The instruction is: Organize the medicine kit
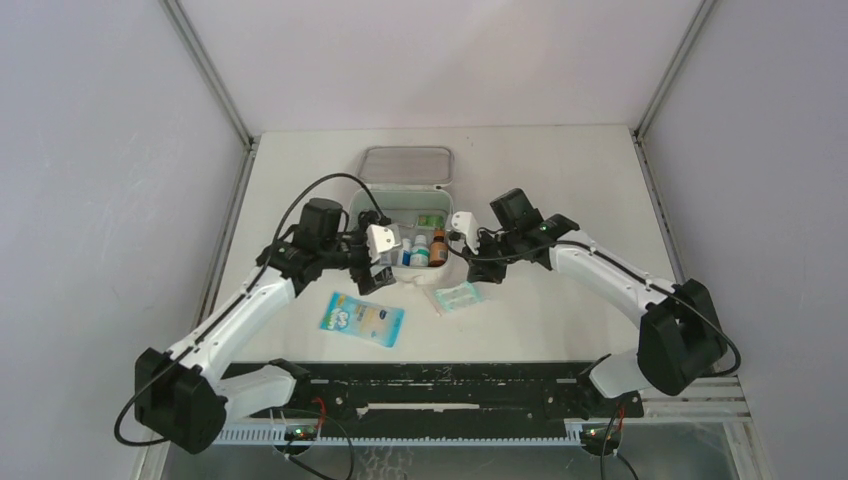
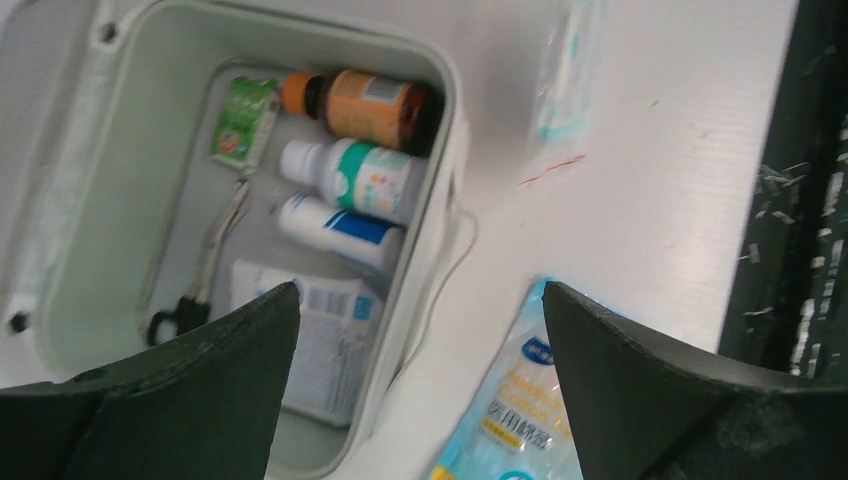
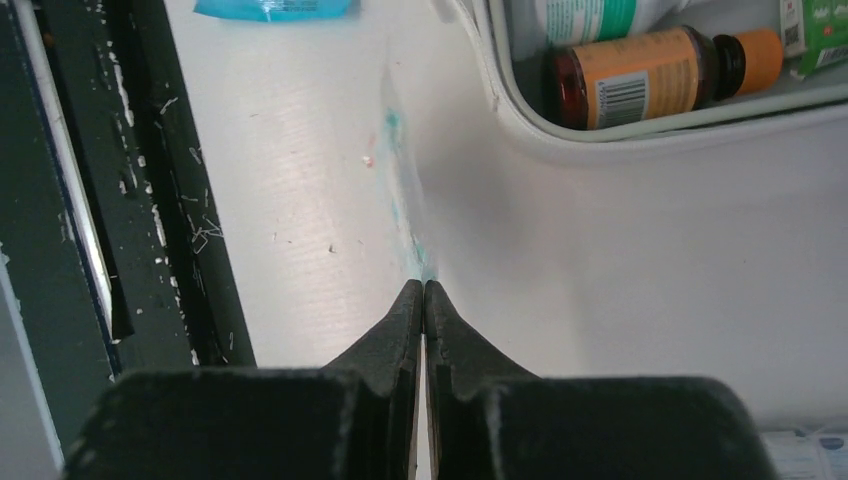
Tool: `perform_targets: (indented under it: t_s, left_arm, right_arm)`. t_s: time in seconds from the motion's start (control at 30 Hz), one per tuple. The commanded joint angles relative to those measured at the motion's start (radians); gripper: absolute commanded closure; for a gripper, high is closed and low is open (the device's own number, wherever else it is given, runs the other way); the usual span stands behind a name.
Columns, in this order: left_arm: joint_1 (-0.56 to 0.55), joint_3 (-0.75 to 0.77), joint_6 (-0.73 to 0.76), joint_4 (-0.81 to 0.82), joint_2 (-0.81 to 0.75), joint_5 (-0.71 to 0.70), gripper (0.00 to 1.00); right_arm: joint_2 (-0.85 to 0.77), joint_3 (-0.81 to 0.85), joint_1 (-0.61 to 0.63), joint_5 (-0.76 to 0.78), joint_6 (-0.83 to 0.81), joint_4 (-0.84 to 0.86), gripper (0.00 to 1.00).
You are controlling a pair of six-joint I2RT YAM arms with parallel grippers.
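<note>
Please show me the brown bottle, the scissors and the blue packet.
brown bottle (image 2: 372, 103): left wrist view, on its orange label.
scissors (image 2: 192, 303): left wrist view, on its black handle.
blue packet (image 1: 362, 318): top external view, on its middle.

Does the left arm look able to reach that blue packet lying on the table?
Probably yes. The left gripper hangs open close to the blue packet, which lies beside the medicine kit, nothing over it.

Bright even light, soft shadows, left wrist view slightly blurred
</note>
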Motion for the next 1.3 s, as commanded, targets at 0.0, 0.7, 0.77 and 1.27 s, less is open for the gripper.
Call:
perform_targets:
  t_s: [0.0, 0.7, 0.77, 1.27]
  left_arm:
    - [-0.005, 0.075, -0.104, 0.077, 0.071, 0.234, 0.06]
    - [-0.198, 0.209, -0.164, 0.242, 0.403, 0.434, 0.21]
    - [-0.208, 0.223, -0.156, 0.217, 0.423, 0.433, 0.29]
    - [-0.21, 0.431, -0.014, -0.159, 0.482, 0.312, 0.93]
  right_arm:
    - [-0.068, -0.007, 0.002, -0.072, -0.046, 0.014, 1.0]
    - [-0.185, 0.014, 0.003, -0.147, 0.029, 0.057, 1.0]
    - [-0.195, 0.012, -0.001, -0.149, 0.036, 0.057, 1.0]
    - [-0.233, -0.002, -0.031, -0.13, 0.054, 0.08, 0.9]
